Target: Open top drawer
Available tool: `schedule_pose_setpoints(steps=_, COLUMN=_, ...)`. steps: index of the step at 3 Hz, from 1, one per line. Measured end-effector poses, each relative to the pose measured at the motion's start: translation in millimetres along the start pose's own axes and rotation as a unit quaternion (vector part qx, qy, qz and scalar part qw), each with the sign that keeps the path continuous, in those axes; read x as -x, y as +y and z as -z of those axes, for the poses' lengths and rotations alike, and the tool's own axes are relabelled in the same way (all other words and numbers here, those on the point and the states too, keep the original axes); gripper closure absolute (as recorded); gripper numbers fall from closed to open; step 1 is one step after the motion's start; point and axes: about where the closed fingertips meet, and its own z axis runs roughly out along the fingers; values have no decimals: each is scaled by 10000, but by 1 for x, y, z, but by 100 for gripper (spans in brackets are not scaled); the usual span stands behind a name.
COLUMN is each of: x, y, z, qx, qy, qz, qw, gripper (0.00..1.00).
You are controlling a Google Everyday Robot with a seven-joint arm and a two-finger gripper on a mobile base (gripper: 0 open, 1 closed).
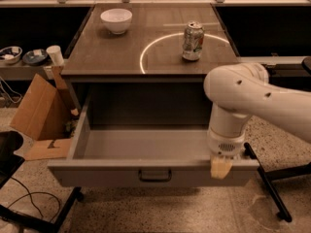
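Note:
The top drawer [97, 171] is a wide grey metal drawer, pulled far out of the cabinet, with a plain grey inside and a small black centre pull handle [155, 175]. My gripper [220, 168] hangs from the white arm [243, 101] at the right end of the drawer's front panel, over its top edge and well right of the handle. Only its yellowish tip shows. It is pulling the drawer out by the panel's top edge.
On the cabinet top [107, 57] stand a white bowl [116, 20] at the back left and a drink can [193, 41] at the right. A cardboard box [36, 110] and a side shelf with cups [29, 57] stand at the left. Black chair legs [272, 188] are at the right.

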Motion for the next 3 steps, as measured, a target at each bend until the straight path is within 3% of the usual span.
schedule_pose_setpoints(steps=1, x=-9, y=39, z=-6, qx=232, qy=219, qz=-18, qw=9995, gripper=92)
schedule_pose_setpoints(steps=2, x=-9, y=39, z=-6, qx=232, qy=219, qz=-18, qw=9995, gripper=100)
schedule_pose_setpoints(steps=3, x=-41, y=91, z=10, qx=193, qy=650, qz=-554, qw=9962, gripper=100)
